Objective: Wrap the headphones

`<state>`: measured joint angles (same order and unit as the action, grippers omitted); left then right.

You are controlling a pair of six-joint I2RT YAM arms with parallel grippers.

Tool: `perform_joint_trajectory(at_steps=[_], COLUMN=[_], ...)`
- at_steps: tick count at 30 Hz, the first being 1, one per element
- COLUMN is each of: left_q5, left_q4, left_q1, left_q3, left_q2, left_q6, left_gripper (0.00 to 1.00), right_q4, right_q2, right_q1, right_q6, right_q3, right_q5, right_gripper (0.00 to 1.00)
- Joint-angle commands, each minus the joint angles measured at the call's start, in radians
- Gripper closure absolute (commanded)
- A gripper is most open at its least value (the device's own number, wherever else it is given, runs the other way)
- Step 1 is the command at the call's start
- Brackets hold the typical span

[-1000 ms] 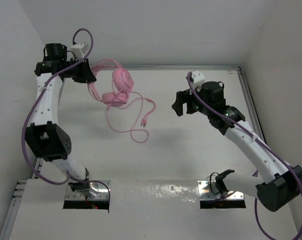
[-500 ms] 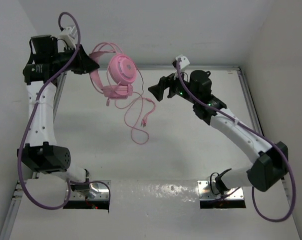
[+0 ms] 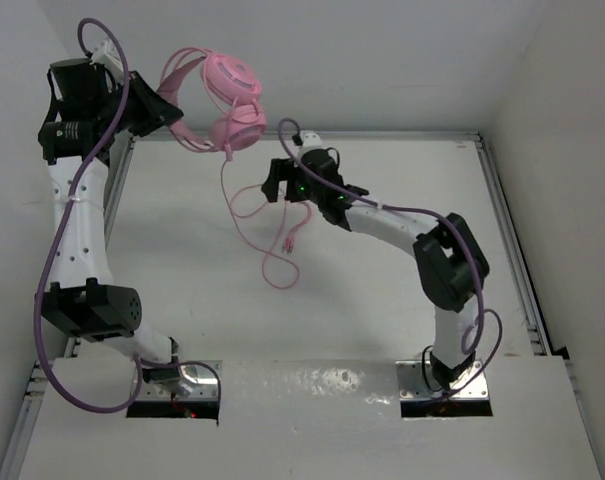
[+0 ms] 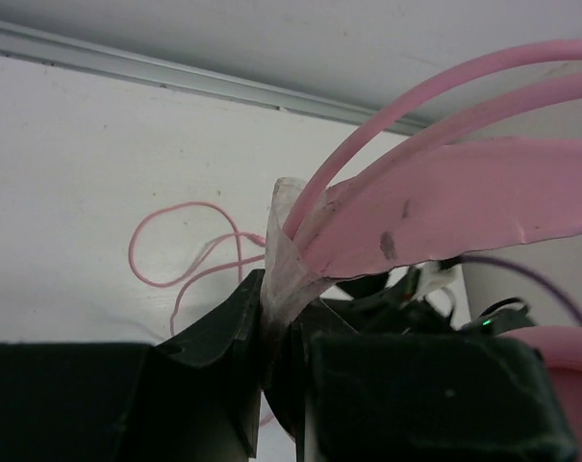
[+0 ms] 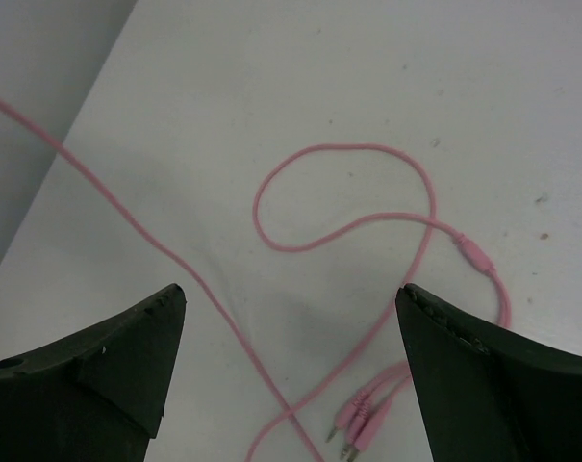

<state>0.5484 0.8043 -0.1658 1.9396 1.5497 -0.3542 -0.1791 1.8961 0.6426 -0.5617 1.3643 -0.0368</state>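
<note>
A: Where are the headphones (image 3: 232, 95)?
B: High above the far left corner of the table (image 3: 382, 300), headband pinched tight in the left gripper (image 3: 170, 105) (the cord (image 3: 250, 222) trails down to the tabletop)
A: And the right gripper (image 3: 280, 182)?
B: Jaws spread wide, holding nothing, hovering over the cord's loops and plugs (image 5: 353, 428)

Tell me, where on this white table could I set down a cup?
The white table is bare near the front, between the left arm and the right arm, and at the far right beside the metal rail. The middle is crowded: the thin pink cord loops there under the open right hand.
</note>
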Motion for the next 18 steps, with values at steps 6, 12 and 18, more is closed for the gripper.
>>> perform_joint_trajectory(at_steps=[6, 12, 18], left_q5=[-0.03, -0.022, -0.015], left_q4=[-0.102, -0.143, -0.177], left_q1=[-0.018, -0.031, -0.052], left_q3=[0.146, 0.202, 0.206], left_q2=[0.032, 0.07, 0.092], left_q6=[-0.195, -0.218, -0.25], left_gripper=[1.0, 1.0, 1.0], right_q4=[0.096, 0.166, 0.29], right_q2=[0.311, 0.469, 0.545], right_q1=[0.155, 0.197, 0.201], right_q6=[0.144, 0.183, 0.198], right_q3=[0.295, 0.38, 0.503], right_q5=[-0.089, -0.202, -0.307], right_gripper=[0.12, 0.17, 0.91])
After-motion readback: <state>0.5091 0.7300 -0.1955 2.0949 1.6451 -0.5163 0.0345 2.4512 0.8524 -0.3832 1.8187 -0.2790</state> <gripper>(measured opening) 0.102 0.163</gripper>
